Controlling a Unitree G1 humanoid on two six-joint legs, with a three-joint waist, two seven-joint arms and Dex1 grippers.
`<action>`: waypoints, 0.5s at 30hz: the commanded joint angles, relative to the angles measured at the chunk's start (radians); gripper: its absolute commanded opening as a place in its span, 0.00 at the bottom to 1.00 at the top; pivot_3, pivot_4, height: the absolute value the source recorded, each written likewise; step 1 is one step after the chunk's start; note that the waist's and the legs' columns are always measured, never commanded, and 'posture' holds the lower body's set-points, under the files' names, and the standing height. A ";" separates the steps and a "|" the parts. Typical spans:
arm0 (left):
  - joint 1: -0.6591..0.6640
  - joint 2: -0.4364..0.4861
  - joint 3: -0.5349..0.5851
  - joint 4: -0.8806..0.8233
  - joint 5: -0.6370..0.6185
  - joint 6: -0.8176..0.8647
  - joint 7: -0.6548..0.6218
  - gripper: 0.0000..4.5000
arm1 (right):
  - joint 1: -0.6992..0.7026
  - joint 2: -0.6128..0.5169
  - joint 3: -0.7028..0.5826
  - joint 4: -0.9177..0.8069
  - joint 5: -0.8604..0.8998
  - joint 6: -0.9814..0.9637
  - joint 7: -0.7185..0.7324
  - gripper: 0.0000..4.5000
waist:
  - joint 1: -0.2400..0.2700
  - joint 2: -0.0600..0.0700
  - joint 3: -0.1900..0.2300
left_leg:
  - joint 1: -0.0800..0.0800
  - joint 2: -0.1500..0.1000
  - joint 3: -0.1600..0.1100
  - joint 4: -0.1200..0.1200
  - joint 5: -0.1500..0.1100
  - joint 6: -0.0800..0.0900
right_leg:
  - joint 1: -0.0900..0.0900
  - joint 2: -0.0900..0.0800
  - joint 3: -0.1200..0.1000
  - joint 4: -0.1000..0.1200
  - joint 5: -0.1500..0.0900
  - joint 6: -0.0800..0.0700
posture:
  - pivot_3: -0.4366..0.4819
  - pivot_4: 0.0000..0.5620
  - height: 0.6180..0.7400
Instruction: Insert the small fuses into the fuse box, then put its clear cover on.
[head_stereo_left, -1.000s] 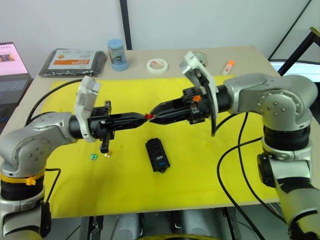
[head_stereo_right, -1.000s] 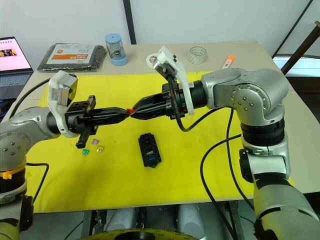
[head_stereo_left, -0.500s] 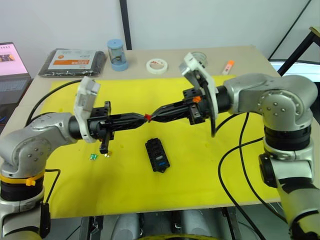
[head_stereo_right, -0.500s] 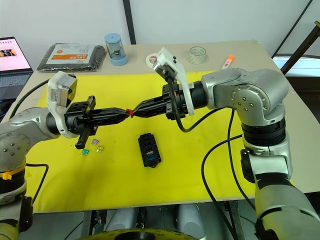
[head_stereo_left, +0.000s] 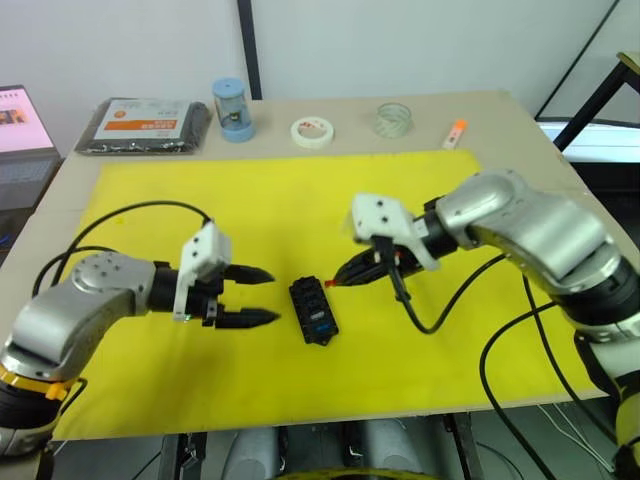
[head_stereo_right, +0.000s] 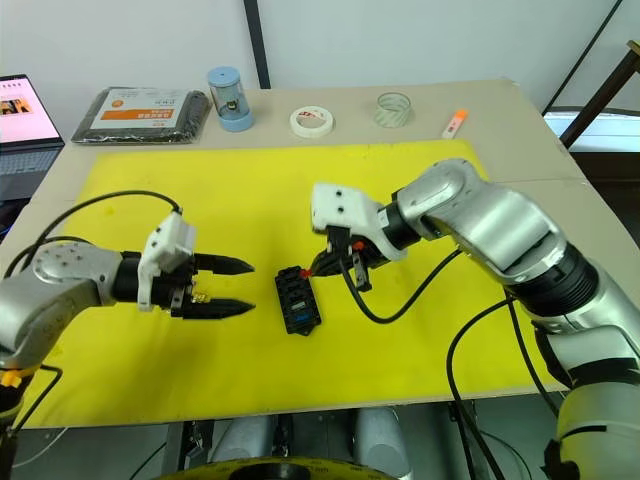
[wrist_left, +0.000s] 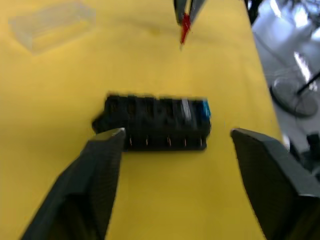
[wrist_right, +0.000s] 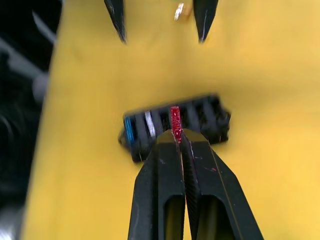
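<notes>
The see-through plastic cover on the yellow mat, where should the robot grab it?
Grip the clear rectangular plastic cover across its two long sides, coming down from above: it lies flat on the yellow mat, long and narrow, so the short width probably fits between the fingers.

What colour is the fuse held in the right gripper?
Red fuse, pinched in the right gripper; clearest in the right wrist view.

A matt yellow cloth-like mat covers the pale wooden-looking tabletop. The small black plastic fuse box looks dull. The tiny red fuse seems translucent plastic; the clear rectangular cover looks glossy.
</notes>
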 joint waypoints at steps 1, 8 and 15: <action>0.032 0.013 -0.038 -0.011 0.103 -0.116 -0.025 0.99 | -0.023 0.046 0.029 0.006 -0.071 -0.048 0.006 0.00 | 0.000 0.000 0.000 | 0.000 0.000 0.000 0.000 0.000 0.000 | 0.000 0.000 0.000 0.000 0.000 0.000 | 0.48 0.27 1.00; 0.052 -0.037 -0.067 -0.005 0.184 -0.184 0.010 0.99 | -0.017 0.090 0.067 0.028 -0.149 -0.074 0.039 0.00 | 0.008 0.000 0.000 | -0.001 0.001 0.000 0.001 0.000 0.000 | 0.000 -0.002 0.000 0.000 0.000 0.000 | 0.48 0.27 1.00; 0.060 -0.085 -0.083 -0.021 0.218 -0.196 0.047 0.99 | -0.010 0.128 0.079 0.037 -0.190 -0.081 0.055 0.00 | 0.003 0.000 0.000 | 0.000 0.001 0.000 0.001 -0.003 0.006 | 0.001 -0.001 0.000 0.001 0.000 0.000 | 0.48 0.27 1.00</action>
